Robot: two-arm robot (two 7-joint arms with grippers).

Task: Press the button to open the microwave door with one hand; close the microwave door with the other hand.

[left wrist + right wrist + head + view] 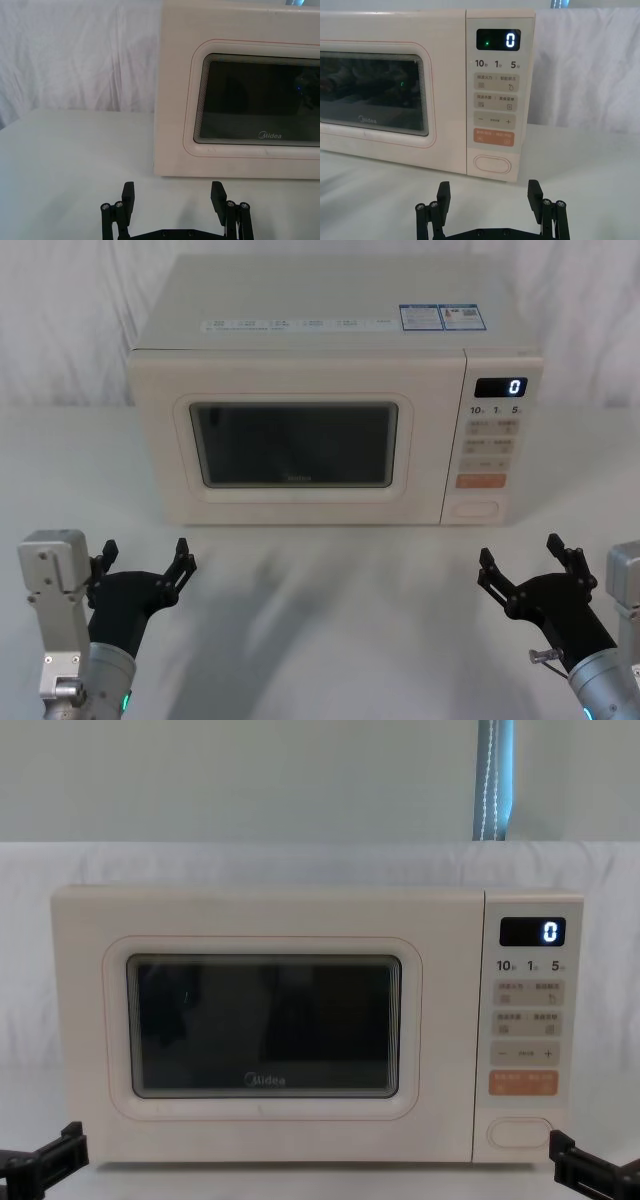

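Microwave door shut, flush with the cream body on the white counter. Button at panel's 6 o'clock, below orange key. Left gripper at 7 o'clock, right gripper at 5 o'clock, both spread wide, empty, apart from the oven.

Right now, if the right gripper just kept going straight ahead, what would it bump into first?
Probably the button: the open right gripper points at the panel's bottom, bare table between. Depth is unclear.
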